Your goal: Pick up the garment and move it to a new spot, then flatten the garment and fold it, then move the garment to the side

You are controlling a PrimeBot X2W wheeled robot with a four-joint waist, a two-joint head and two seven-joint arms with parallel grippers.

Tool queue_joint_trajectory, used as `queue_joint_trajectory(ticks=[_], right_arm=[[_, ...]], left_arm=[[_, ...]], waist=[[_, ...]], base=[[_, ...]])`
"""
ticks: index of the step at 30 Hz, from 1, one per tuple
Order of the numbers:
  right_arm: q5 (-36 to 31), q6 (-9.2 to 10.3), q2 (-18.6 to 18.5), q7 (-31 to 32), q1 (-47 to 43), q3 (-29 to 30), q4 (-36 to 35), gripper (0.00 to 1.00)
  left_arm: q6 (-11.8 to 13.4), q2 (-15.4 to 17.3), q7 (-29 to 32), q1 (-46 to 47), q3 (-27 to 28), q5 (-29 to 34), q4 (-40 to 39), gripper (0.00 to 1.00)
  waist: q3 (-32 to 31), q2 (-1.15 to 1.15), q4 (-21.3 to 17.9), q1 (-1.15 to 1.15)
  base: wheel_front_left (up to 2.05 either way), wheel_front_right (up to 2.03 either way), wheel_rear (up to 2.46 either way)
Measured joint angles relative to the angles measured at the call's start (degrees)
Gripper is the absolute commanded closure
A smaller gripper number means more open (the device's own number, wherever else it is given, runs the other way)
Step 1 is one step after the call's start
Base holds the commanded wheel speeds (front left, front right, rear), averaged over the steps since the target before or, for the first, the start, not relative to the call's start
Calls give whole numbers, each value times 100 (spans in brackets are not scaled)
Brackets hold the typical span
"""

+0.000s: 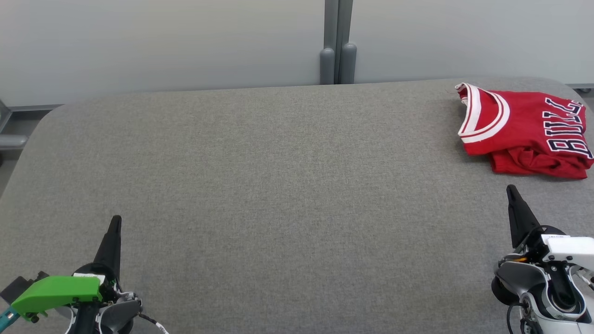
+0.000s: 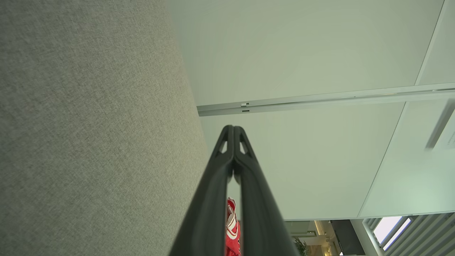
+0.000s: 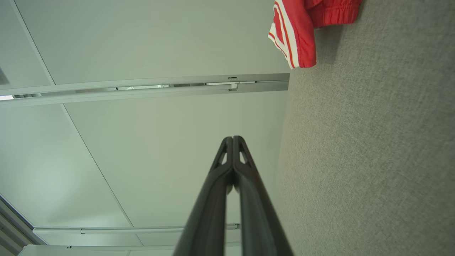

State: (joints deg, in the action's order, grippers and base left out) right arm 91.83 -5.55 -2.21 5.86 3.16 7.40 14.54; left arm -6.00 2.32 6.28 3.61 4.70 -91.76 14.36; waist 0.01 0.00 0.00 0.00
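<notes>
The red jersey (image 1: 524,130) lies at the far right of the grey table (image 1: 278,185), close to the back edge and the rounded right corner. It sits in a compact bundle, with the white-striped collar towards the table's middle and dark lettering across the top layer. Its near edge is rumpled rather than crisp. In the right wrist view the jersey (image 3: 295,32) shows ahead of that arm, off to one side of the fingers.

The left gripper (image 1: 113,232) hovers at the lower left over bare table, well apart from the garment. Its two dark fingers are pressed together and hold nothing. The right gripper (image 1: 515,204) sits at the lower right, near the jersey but not touching it, and is likewise closed and empty. Both wrist views confirm the fingertips meet with nothing between them.

Which step is in hand is hard to call. The bundle at the table's side could be the finished fold already set aside, or a loosely piled garment waiting for the first pick.

If it is the start, the right arm is the natural one to act. It needs to open its fingers, reach forward to the near edge, and pinch the cloth through its layers. Then it can lift and carry the jersey towards the open middle.
</notes>
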Motion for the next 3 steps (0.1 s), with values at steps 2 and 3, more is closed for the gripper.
queue_joint_trajectory(ticks=[2, 3], right_arm=[[0, 0, 0, 0, 1, 0, 0, 100], [0, 0, 0, 0, 1, 0, 0, 100]], left_arm=[[0, 0, 0, 0, 0, 0, 0, 100], [0, 0, 0, 0, 0, 0, 0, 100]], waist=[[0, 0, 0, 0], [0, 0, 0, 0]], base=[[0, 0, 0], [0, 0, 0]])
